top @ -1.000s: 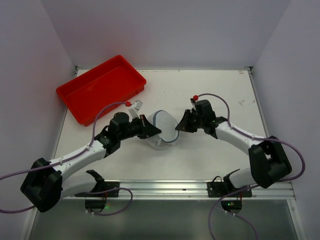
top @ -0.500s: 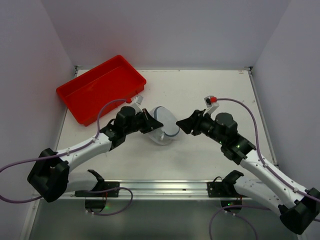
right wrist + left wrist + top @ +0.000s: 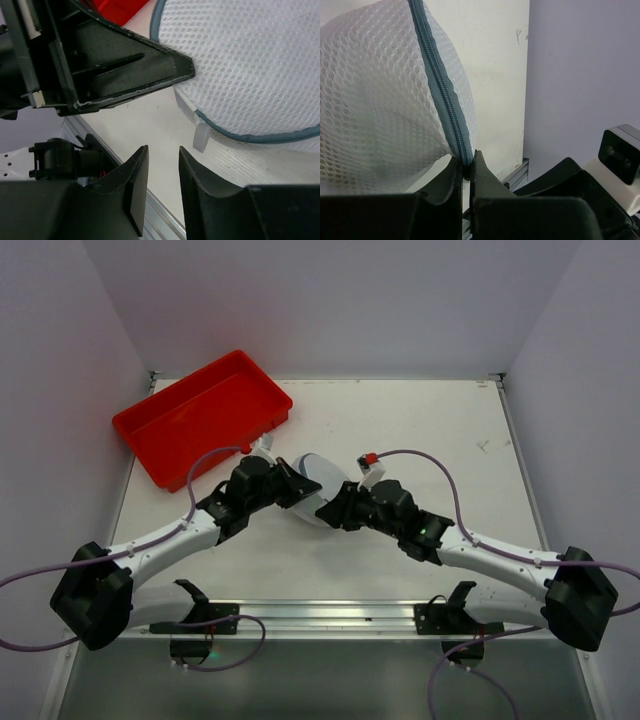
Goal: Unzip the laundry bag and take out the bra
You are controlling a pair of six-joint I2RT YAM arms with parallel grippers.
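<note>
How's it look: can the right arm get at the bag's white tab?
Probably yes: the right arm has its jaws open just short of the white tab on the laundry bag, nothing between. The left arm pinches the zip elsewhere.

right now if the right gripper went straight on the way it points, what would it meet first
Probably the small white tab hanging from the trim of the laundry bag, just ahead and slightly right of the right gripper. The left gripper lies further on; depth is unclear.
</note>
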